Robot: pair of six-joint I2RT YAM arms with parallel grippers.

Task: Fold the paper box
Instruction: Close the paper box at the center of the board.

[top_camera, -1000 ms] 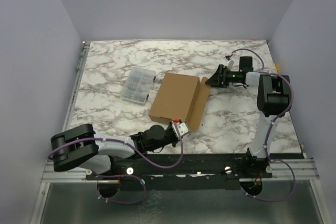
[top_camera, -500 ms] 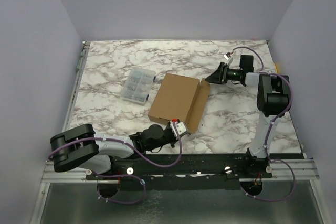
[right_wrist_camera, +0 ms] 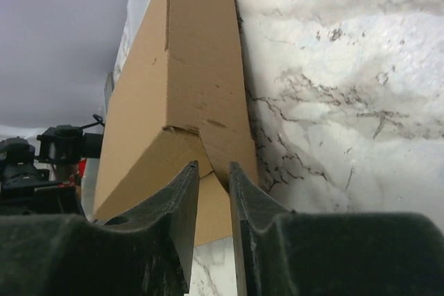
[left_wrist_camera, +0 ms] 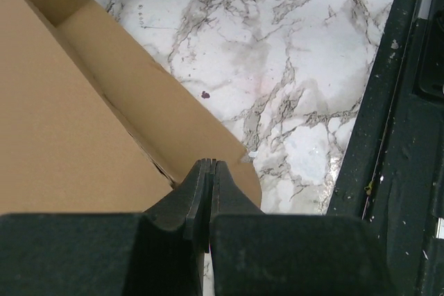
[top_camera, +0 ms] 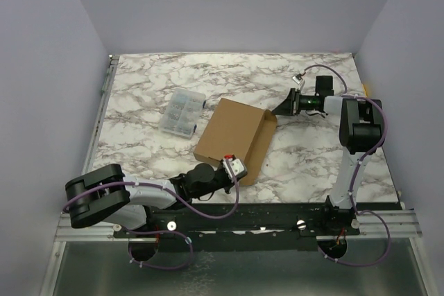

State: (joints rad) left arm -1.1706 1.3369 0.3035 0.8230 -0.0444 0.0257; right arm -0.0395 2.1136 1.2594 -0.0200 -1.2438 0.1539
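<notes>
Cardboard of the paper box (top_camera: 232, 133) lies mid-counter (top_camera: 312, 154), with a long flap along its right side. Left gripper (left_wrist_camera: 209, 166) jaws are pressed together at its near edge. Right gripper (right_wrist_camera: 214, 169) jaws stand narrowly apart around the flap's far corner; whether they pinch it, I cannot tell.
</notes>
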